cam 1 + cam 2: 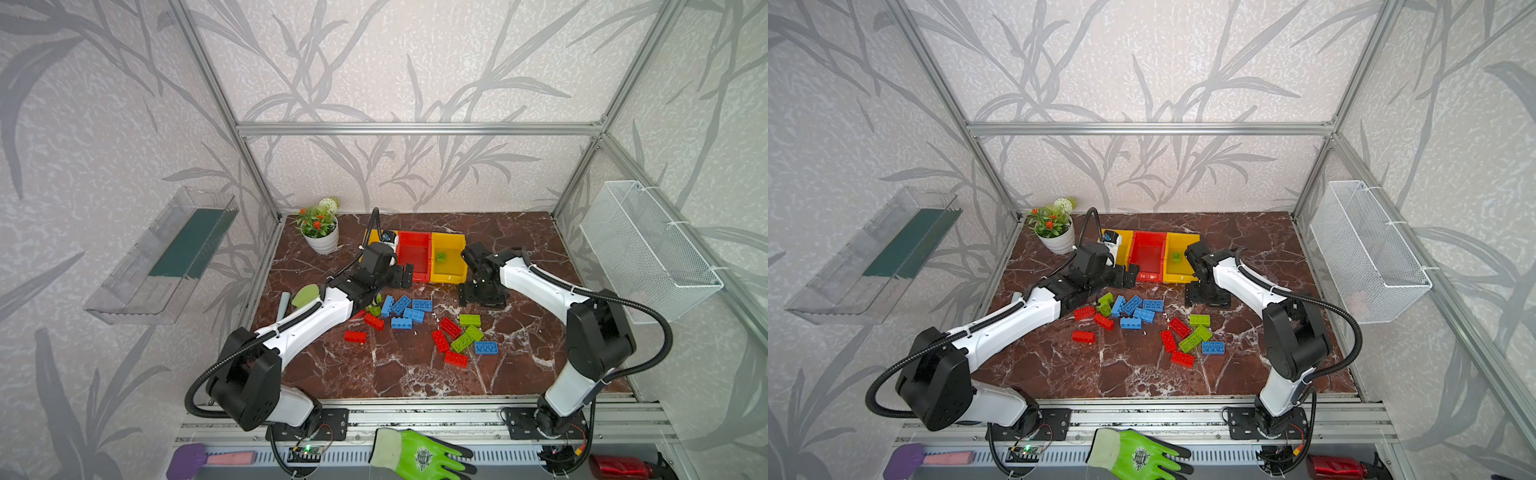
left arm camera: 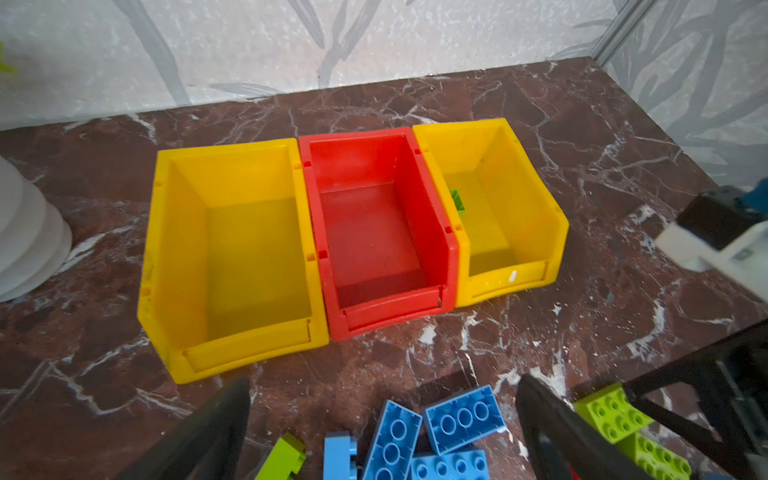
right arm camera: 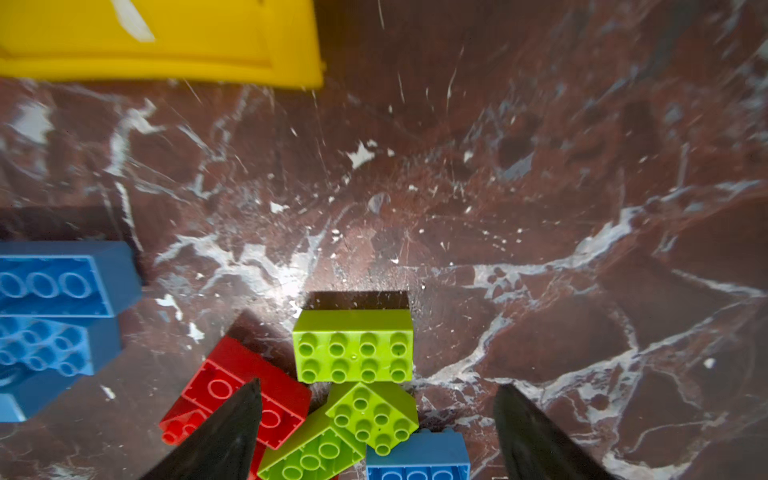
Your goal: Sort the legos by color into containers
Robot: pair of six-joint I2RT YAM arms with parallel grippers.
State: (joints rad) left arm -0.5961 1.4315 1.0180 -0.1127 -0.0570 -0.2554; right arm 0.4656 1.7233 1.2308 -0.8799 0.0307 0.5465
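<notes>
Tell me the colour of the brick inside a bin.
Lime green brick, clearest in a top view.

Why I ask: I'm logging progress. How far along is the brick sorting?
Barely begun. Done: one lime green studded plastic brick lies in the yellow plastic bin nearest the right arm. In hand: nothing; left claw and right claw are open and empty. Left: the red plastic bin is bare, and red, blue and green bricks litter the marble tabletop.

No legible text, number or brand anywhere. Only a round dark emblem on the back of the lime-green rubber-coated work glove (image 1: 419, 455), too small to read, and a small white mark without visible writing on the front lip of the right-end yellow plastic bin (image 2: 490, 286).
</notes>
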